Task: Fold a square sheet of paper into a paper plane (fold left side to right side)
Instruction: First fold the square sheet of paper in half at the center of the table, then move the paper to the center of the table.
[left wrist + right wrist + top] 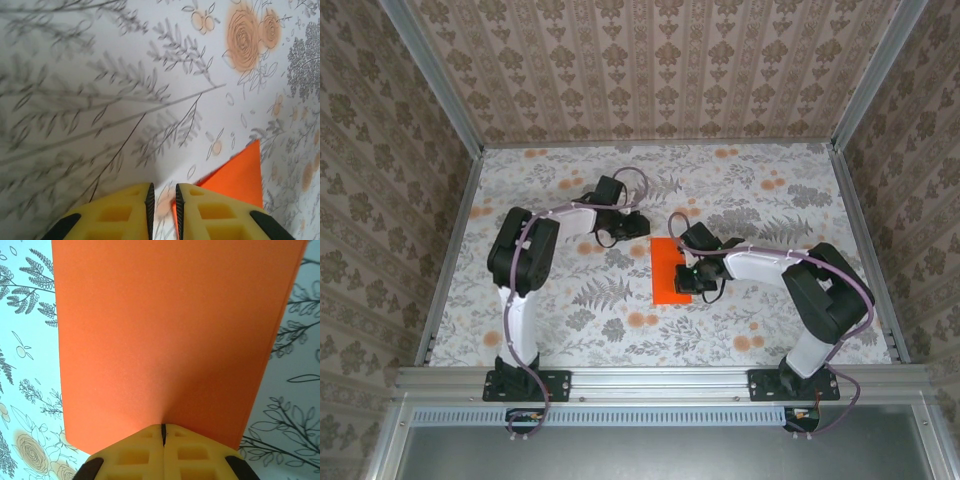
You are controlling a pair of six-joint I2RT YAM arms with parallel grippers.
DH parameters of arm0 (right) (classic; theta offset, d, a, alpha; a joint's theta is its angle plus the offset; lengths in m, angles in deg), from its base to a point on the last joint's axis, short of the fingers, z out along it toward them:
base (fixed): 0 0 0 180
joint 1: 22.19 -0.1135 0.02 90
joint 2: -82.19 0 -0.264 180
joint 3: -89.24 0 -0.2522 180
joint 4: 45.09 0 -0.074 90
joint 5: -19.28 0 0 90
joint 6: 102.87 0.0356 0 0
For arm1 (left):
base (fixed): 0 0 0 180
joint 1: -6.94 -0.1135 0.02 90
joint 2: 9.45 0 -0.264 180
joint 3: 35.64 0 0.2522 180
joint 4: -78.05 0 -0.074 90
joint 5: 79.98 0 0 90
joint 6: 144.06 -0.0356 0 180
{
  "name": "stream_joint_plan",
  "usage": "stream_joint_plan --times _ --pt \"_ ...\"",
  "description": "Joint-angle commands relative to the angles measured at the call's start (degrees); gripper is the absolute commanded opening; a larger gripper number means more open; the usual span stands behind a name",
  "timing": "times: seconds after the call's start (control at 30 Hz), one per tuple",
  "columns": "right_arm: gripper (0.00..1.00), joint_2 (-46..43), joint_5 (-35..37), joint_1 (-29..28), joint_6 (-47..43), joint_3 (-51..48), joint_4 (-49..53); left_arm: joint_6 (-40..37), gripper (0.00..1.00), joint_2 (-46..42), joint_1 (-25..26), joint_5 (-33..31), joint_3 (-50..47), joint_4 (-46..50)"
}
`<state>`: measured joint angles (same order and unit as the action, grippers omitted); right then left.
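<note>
Progress is looking early: the thin, bright orange sheet of paper [671,270] is lying flat on the pale floral-printed table cover [620,325] as a narrow upright rectangle rather than a square. That is suggesting the left-to-right half fold is already in place. In the right wrist view the sheet of paper [160,340] is showing a second, darker edge running along one long side, which is fitting with two stacked layers. No slanted nose folds or wing folds are showing, so by this judgement the whole pointed dart shape is yet to be made.

The right gripper [692,284] is sitting at the sheet's right side, toward its near end. Seen from its own wrist, the right gripper [163,432] is clenched, the yellow fingertips [142,452] meeting at a thin seam over the paper's face. Whether a layer is pinched between them or they are only pressing down cannot be told.

The left gripper [636,226] is hovering just beyond the sheet's far left corner, apart from it. From its wrist, the left gripper [165,200] is showing its jaws narrowly parted and grasping nothing, with an orange corner of the sheet of paper [240,175] lying just beside the right finger.
</note>
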<state>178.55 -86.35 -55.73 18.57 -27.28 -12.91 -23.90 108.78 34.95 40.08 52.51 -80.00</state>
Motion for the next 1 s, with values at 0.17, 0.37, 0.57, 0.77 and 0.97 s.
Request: stream_joint_plan --times 0.17,0.37,0.57,0.77,0.97 --pt "0.28 -8.2 0.1 4.4 1.6 -4.7 -4.7 -0.1 0.23 -12.7 1.9 -0.2 -9.3 -0.6" --pt "0.43 -13.3 -0.1 9.4 4.0 -8.0 -7.4 2.6 0.23 -10.6 6.4 2.6 -9.7 -3.6" --pt "0.48 -15.1 -1.0 11.4 4.4 -9.3 -5.7 3.3 0.23 -5.3 7.7 2.6 -6.7 -4.3" --pt "0.49 -14.4 -3.4 11.7 3.6 -9.3 -2.4 1.4 0.23 -1.4 7.9 2.0 -3.2 -2.0" --pt "0.49 -12.4 -8.5 12.4 4.0 -7.8 1.2 -0.8 0.23 1.1 7.8 0.8 -1.1 0.8"
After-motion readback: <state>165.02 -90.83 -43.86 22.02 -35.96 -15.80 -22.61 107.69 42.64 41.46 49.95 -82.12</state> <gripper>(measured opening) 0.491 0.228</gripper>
